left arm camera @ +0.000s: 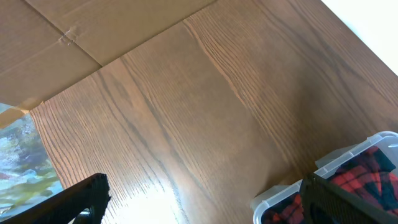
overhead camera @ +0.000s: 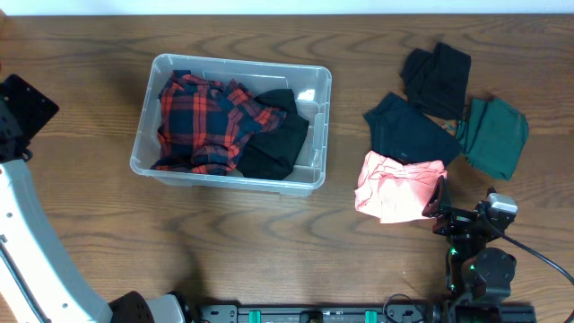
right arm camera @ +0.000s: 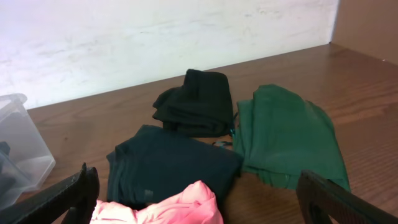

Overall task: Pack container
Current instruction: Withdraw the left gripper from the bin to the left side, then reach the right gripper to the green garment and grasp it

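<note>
Both my jaws stood wide and empty while the clear rectangular plastic container (overhead camera: 146, 126) at upper left held a red plaid shirt (overhead camera: 202, 121) and a black garment (overhead camera: 278, 144).

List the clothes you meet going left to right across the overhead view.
Plaid shirt → black garment, both in the container → pink garment → dark navy garment → another black garment → green garment.
</note>
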Motion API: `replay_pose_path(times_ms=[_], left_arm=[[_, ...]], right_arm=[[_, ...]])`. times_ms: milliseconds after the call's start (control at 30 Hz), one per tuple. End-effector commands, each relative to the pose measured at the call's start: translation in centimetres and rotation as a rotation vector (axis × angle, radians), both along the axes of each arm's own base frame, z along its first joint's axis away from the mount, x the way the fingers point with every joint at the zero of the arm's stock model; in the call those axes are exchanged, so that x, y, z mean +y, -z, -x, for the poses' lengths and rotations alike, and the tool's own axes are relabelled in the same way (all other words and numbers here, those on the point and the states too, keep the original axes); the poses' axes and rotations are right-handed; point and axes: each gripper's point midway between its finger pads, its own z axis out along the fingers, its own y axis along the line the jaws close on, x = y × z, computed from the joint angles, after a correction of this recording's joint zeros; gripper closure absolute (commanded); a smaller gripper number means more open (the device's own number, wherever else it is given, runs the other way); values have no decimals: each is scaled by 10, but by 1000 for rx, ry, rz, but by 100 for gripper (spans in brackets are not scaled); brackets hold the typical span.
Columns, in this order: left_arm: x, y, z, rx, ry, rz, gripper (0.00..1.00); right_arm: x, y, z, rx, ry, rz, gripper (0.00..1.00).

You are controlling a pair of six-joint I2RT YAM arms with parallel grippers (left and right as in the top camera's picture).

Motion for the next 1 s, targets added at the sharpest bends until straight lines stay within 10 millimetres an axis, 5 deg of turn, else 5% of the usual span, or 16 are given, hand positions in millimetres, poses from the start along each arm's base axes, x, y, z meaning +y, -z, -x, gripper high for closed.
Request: replay_pose_path(times_ms=[0, 700, 833, 967], left_arm=[[5, -2, 2, 6, -21, -16, 2], [5, -2, 2, 6, -20, -17, 2], [5, -2, 2, 6, -21, -17, 2], [5, -2, 2, 6, -21, -16, 2]], right_arm=[[-2, 2, 0, 5, 5, 14, 1], [0, -2, 0, -15, 2, -28, 1], [25, -7, -3, -43, -133, -149, 1], [49, -41, -1, -153, -281, -160, 1]])
